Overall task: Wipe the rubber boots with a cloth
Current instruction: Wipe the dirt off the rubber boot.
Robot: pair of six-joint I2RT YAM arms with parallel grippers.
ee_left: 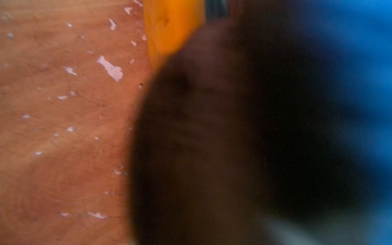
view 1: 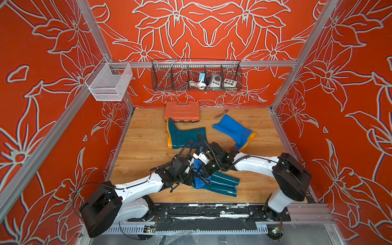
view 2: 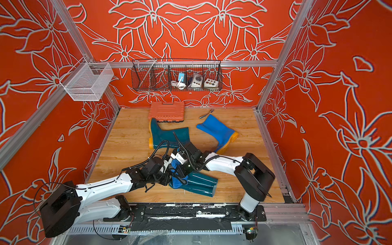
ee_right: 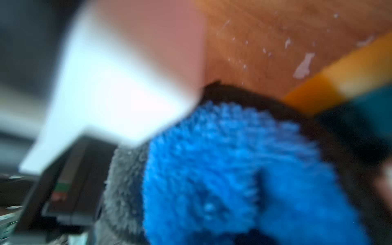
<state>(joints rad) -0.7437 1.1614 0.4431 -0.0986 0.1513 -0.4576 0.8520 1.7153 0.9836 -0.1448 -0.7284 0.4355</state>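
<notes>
On the desk (view 1: 140,152), left gripper (view 1: 190,178) sits low; jaws hidden by blur, cannot tell their state. Just right of them lies the cloth (view 1: 199,182), bunched over the foot end of the near teal boot (view 1: 223,182). Right gripper (view 1: 205,172): jaws clenched on the cloth. Beyond both jaws lies the far teal boot (view 1: 186,135); further right, the bright blue boot (view 1: 233,129).

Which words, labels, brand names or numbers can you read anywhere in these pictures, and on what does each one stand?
No text can be read in any view.
On the button box in the wire basket: any markings are too small to read.
On the orange case: only ribs, no legible label.
On the rubber boots and the cloth: no print visible; both wrist views are blurred.
</notes>
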